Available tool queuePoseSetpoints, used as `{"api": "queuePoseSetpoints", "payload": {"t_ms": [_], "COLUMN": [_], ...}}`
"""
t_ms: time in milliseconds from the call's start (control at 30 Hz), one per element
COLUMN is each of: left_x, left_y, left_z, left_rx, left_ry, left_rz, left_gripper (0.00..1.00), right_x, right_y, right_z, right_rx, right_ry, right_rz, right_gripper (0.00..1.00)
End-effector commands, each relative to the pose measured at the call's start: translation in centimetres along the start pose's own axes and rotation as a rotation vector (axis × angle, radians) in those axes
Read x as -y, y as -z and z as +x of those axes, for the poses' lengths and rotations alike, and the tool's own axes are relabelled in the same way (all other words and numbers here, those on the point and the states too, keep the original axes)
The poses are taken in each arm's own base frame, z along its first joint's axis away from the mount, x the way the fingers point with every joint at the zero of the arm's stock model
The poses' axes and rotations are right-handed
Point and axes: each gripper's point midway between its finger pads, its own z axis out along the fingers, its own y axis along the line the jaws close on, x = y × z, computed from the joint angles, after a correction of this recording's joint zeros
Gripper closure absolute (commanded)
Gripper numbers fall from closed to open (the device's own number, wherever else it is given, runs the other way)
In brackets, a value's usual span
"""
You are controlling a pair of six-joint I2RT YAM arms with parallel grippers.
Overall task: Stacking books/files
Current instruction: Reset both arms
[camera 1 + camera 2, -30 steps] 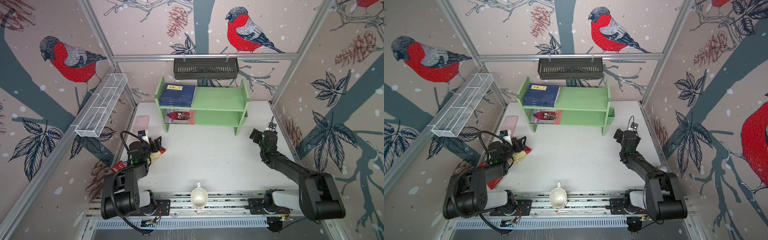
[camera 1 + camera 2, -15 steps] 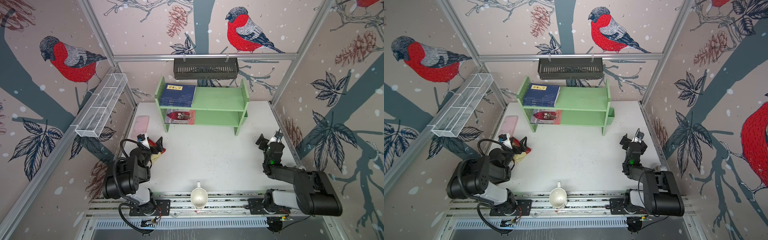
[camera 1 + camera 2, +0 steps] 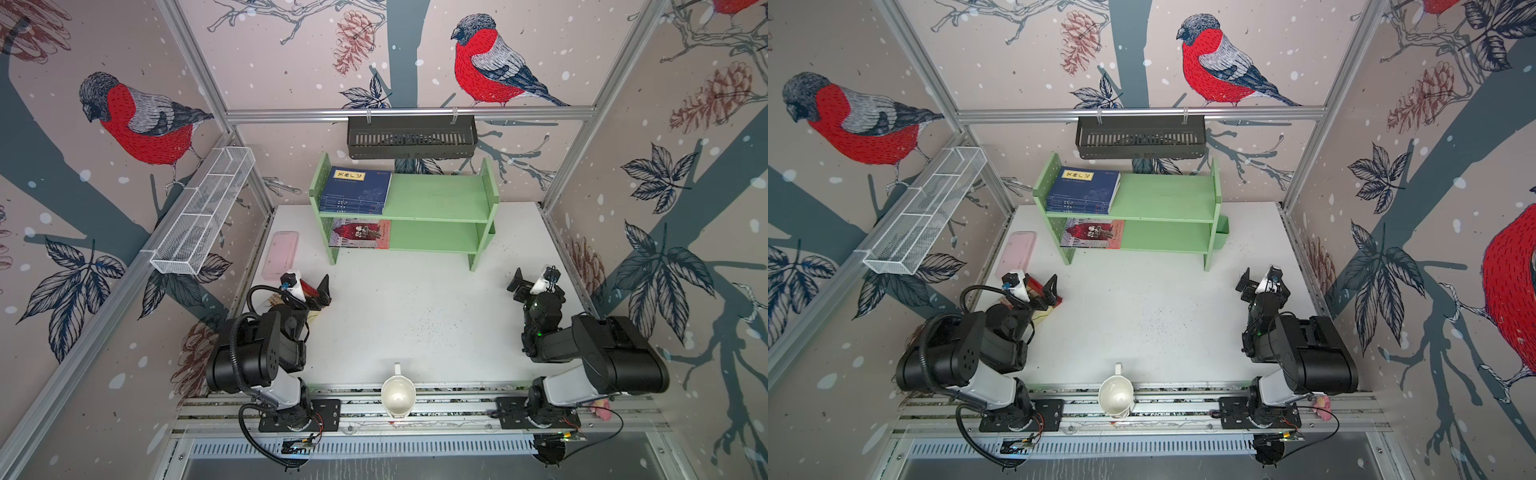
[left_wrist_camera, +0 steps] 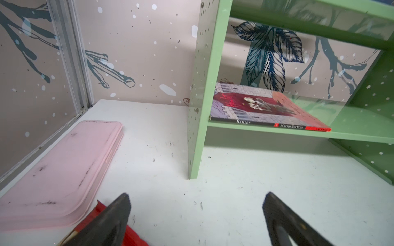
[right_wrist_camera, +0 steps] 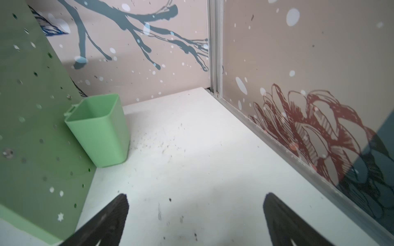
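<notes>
A stack of navy-blue books with a yellow title label lies at the left end of the green shelf's top board. A pink-and-red book lies flat on the lower board, spine outward. My left gripper is open and empty, low over the table in front of the shelf's left leg. My right gripper is open and empty, near the right wall in front of the shelf's right end.
The green shelf stands at the back. A pink flat case lies by the left wall, and a red crisp bag lies under my left finger. A green cup hangs on the shelf's right side. A white jug sits at the front edge.
Both grippers have turned a little. The right gripper has drifted toward the right wall. The left jaws have spread wider.
</notes>
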Motion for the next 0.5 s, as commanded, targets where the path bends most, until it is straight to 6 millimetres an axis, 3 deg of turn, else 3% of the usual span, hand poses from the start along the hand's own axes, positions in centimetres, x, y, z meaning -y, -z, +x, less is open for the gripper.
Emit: {"api": "queuePoseSetpoints", "payload": {"t_ms": [0,467], "left_x": [-0.8,-0.9], "left_y": [0.4,-2.7], "left_z": [-2.8,-1.4], "left_rx": [0.122,0.002], "left_ry": [-0.056,-0.081], "left_rz": [-0.071,-0.068], "left_gripper": [0.03,0.03], "right_x": [-0.4,-0.8], "right_y": [-0.3,-0.9], "right_z": [0.0,0.4], "right_rx": [-0.003,-0.037], "right_ry": [0.02,0.055], "right_rz": [-0.017,0.013], "right_gripper": [0.0,0.0]}}
